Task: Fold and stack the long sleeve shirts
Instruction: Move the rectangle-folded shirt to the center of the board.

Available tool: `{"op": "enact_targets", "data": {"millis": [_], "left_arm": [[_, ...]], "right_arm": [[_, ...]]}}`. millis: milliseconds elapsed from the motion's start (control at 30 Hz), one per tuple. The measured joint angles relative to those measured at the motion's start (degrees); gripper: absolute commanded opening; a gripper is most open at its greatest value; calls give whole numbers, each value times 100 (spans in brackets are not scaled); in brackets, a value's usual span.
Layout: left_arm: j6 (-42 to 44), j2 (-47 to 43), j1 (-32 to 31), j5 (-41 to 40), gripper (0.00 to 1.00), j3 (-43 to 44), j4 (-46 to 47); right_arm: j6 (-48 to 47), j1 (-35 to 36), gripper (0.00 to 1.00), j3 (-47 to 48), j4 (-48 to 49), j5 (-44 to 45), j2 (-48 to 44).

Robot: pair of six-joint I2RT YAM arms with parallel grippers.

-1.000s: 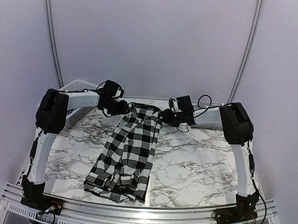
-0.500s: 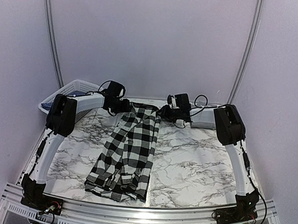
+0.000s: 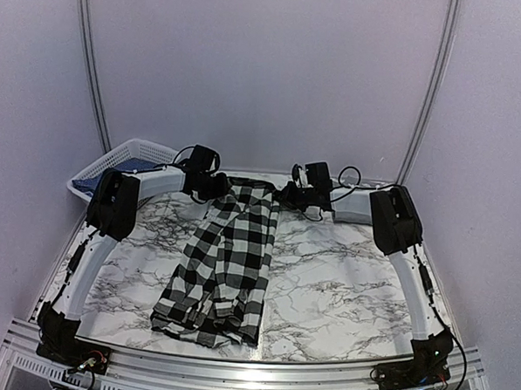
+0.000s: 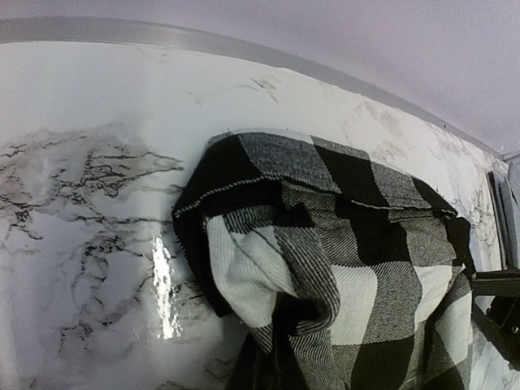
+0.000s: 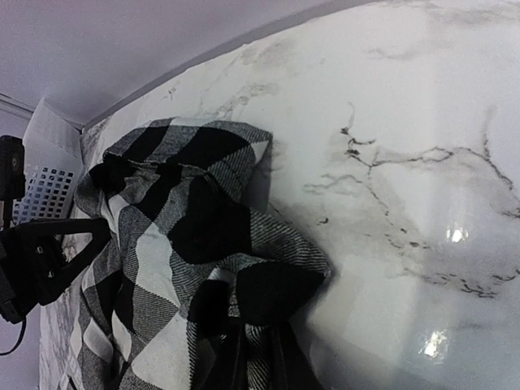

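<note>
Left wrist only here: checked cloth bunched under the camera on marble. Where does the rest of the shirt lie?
Observer: In the top view, the shirt runs as a narrow strip from the far edge of the table toward the near edge.
Operator: Is the right arm on it?
Observer: The right gripper meets its far right corner, the left gripper the far left.
Operator: Anything else around?
Observer: A white basket sits by the far left corner.

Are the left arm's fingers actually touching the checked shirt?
Touching. From above, the checked shirt ends its far corner in the left arm's fingers; the left wrist view shows that cloth bunched and pinched.
</note>
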Motion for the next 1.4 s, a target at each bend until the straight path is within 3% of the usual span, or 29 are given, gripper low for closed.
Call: {"op": "enact_targets", "data": {"millis": [267,433,533,800,967,1067,1267,1400], "left_arm": [[-391,-4,131,-9,0,-208,361],[-479,-4,146,-17,0,-210,483],[-535,-4,166,-15,0,-197,496],[-691,-4,269,-92,0,-144,498],[-756,-4,306,-247,0,-96,498],[-800,-4,328,-275,13,0,496],[-802,-4,380,-264,56,229,577],[-636,-28,398,-256,62,267,612]], "right_arm": [[-116,-177,1,157,-264,-173,28],[-273,-328,4,951,-632,-361,391],[-341,-354,12,1294,-763,-490,568],[-535,-380,43,1493,-896,-739,697],[-811,-363,48,1508,-1237,-625,546],[-920,-323,47,1309,-1434,-568,271],[-1014,-66,39,385,-1456,-647,-717],[-938,358,37,-157,-1150,-940,-1174]]}}
